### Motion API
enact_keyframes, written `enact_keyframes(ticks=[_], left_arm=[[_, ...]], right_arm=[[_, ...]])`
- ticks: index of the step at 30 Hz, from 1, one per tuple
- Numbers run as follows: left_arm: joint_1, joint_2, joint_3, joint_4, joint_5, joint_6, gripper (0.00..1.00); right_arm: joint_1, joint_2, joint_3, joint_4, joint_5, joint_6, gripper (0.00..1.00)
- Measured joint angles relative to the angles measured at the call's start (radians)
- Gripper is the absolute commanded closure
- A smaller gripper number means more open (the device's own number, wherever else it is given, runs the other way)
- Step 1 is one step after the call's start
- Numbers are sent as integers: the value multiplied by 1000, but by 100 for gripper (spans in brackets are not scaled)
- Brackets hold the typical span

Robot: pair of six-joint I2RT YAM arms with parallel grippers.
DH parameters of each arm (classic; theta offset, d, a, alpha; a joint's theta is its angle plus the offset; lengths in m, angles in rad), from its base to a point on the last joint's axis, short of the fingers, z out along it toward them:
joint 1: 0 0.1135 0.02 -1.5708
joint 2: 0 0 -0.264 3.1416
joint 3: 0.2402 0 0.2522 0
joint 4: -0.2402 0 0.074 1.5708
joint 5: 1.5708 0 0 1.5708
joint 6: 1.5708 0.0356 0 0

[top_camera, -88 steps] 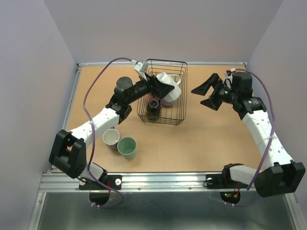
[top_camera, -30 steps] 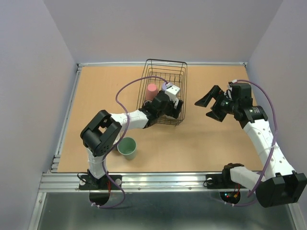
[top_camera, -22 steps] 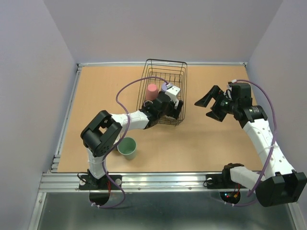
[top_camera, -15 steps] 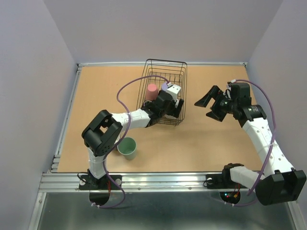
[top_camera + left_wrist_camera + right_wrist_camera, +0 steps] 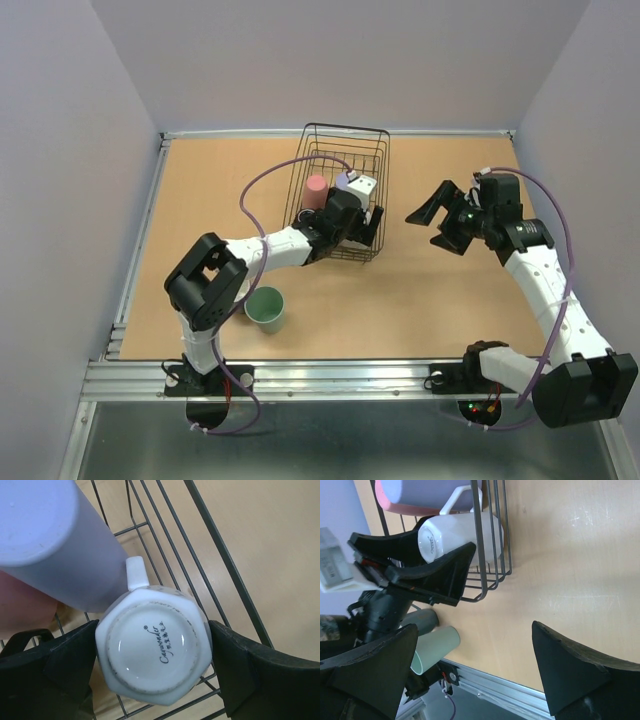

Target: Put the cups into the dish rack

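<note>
The black wire dish rack (image 5: 345,130) stands at the table's middle back. My left gripper (image 5: 362,212) reaches into its near right corner, open around the white mug (image 5: 152,652), which is bottom up with a finger (image 5: 70,660) on each side. A lavender cup (image 5: 55,535) stands upside down against the mug's handle, and a pink cup (image 5: 316,190) is beside it in the rack. On the table near the left arm lie a pale green cup (image 5: 265,307) and a grey-blue cup (image 5: 422,620). The dark brown mug is hidden. My right gripper (image 5: 440,218) hangs open and empty, right of the rack.
The left arm's purple cable (image 5: 255,190) loops over the table left of the rack. A metal rail (image 5: 330,372) runs along the near edge, and grey walls close in the other sides. Bare wood (image 5: 420,290) lies between the rack and the right arm.
Since the earliest frame the left arm has brought the white mug down from over the rack into its near right corner. In the last second only its elbow shifted a little. The right arm barely moved.
</note>
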Motion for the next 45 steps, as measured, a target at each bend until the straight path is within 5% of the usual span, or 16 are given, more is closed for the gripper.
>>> enact_keyframes(ticks=[16,29,37,45], left_arm=[[-4,-114,134,-187,-38,-11,1],[-5,-497,329,-775,-112,-149,7],[-13,-660,214,-1164,14,-436,15],[-19,-768,45,-1307,85,-558,19]], right_arm=[[0,13,-1,0,11,-33,0],[0,18,42,-48,74,-155,0],[0,53,40,-54,77,-174,0],[0,53,27,-52,73,-193,0]])
